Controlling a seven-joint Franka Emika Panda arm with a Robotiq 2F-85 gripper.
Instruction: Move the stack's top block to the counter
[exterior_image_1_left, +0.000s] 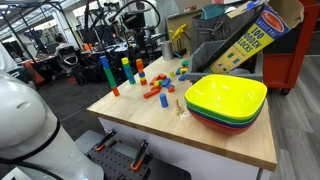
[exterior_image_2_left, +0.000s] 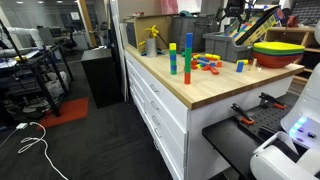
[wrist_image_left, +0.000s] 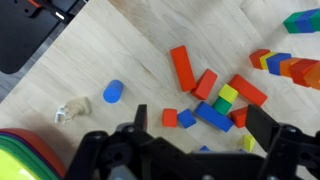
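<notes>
Gripper state: in the wrist view I see the gripper (wrist_image_left: 200, 128) with its two dark fingers (wrist_image_left: 140, 122) spread wide. Nothing sits between them.

Gripper position: it hangs above the light wooden butcher-block counter (wrist_image_left: 110, 50), over a scatter of loose coloured wooden blocks (wrist_image_left: 215, 100), touching none. I cannot pick the gripper out with confidence in exterior view 1.

Task item: the tall stack of green and blue blocks (exterior_image_1_left: 104, 70) (exterior_image_2_left: 187, 55) stands upright near the counter's far edge, with its top block in place. It shows in both exterior views and lies outside the wrist view.

Neighbour: a shorter stack of mixed-colour blocks (exterior_image_1_left: 126, 68) (exterior_image_2_left: 172, 60) stands just beside it, apart from it.

Counter: its bare wood (exterior_image_1_left: 130, 115) (exterior_image_2_left: 215, 85) shows in both exterior views. The loose blocks (exterior_image_1_left: 155, 90) (exterior_image_2_left: 208, 63) lie between the stacks and the bowls.

Bowls: nested yellow, green and red plastic bowls (exterior_image_1_left: 225, 98) (exterior_image_2_left: 280, 48) sit at one end. The wrist view catches only their rims (wrist_image_left: 18, 150).

Wrist-view detail: a long red wooden block (wrist_image_left: 182, 68) lies flat, a blue cylinder block (wrist_image_left: 113, 91) lies near it, and a small pale wooden piece (wrist_image_left: 72, 110) lies beside the bowls. I cannot make out its shape.

Exterior-only detail: an open cardboard blocks box (exterior_image_1_left: 250, 35) stands behind the bowls.
</notes>
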